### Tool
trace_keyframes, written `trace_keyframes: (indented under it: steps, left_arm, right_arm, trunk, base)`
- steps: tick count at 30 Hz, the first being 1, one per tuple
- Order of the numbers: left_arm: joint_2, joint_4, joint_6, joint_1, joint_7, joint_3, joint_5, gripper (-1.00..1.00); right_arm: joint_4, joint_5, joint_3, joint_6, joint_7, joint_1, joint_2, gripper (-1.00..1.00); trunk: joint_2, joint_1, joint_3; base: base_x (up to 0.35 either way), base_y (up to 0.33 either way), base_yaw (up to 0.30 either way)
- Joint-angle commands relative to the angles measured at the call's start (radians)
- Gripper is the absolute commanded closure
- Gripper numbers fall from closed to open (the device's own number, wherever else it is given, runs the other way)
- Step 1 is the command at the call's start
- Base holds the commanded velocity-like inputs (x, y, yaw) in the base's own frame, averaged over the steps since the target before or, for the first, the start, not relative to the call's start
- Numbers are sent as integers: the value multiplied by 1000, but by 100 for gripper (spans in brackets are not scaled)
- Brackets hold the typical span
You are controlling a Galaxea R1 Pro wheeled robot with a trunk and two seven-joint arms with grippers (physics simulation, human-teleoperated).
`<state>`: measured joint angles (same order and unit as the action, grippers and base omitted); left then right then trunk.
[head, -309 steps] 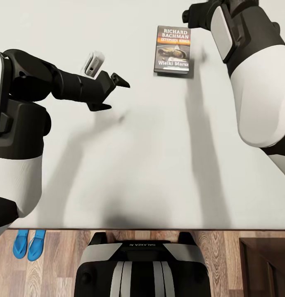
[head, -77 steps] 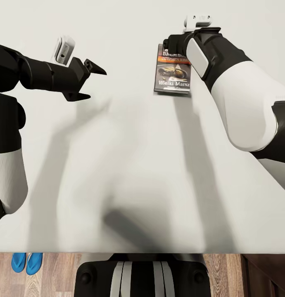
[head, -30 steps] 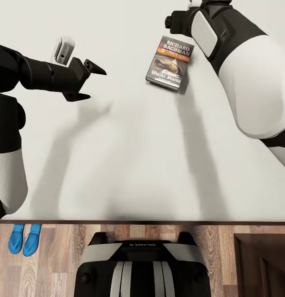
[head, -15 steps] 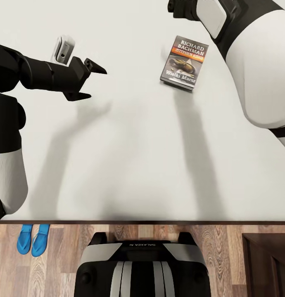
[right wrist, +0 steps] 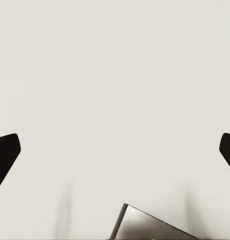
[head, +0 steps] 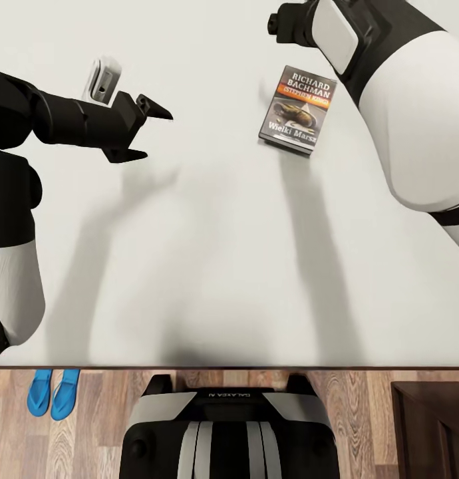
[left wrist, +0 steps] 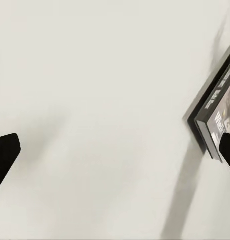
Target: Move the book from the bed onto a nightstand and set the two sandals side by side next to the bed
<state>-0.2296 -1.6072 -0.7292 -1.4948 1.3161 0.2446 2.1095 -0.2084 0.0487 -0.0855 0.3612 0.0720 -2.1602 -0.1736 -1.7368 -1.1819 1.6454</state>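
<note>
Head view: "RICHARD BACHMAN" book (head: 297, 109)

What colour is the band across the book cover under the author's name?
Orange, on the book; clearest in the head view.

Pale mattress of the bed (left wrist: 95, 100), seen across most of the frame. Book (left wrist: 217, 117), laid flat on it at one edge, spine and cover partly seen. Two dark fingertips (left wrist: 5, 155) of the left gripper (left wrist: 115, 157), held wide apart.
</note>
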Motion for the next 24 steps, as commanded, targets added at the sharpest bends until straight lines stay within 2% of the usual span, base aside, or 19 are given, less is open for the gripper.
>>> trace_keyframes:
  steps: [1, 18, 24]
  left_arm:
    - [-1, 0, -8, -1, 7, 0, 4, -100]
    - [-1, 0, -7, -1, -1, 1, 4, -100]
    - [-1, 0, -7, -1, -1, 0, 3, -100]
  right_arm:
    - [-2, 5, -8, 5, 2, 0, -1, -100]
    - [1, 7, -5, 0, 0, 26, 7, -100]
    - [4, 8, -5, -1, 0, 29, 8, -100]
  trunk:
    - [0, 0, 0]
    - [0, 0, 0]
    - [0, 0, 0]
  base:
    - [138, 1, 0]
    - [40, 0, 0]
    - [152, 0, 0]
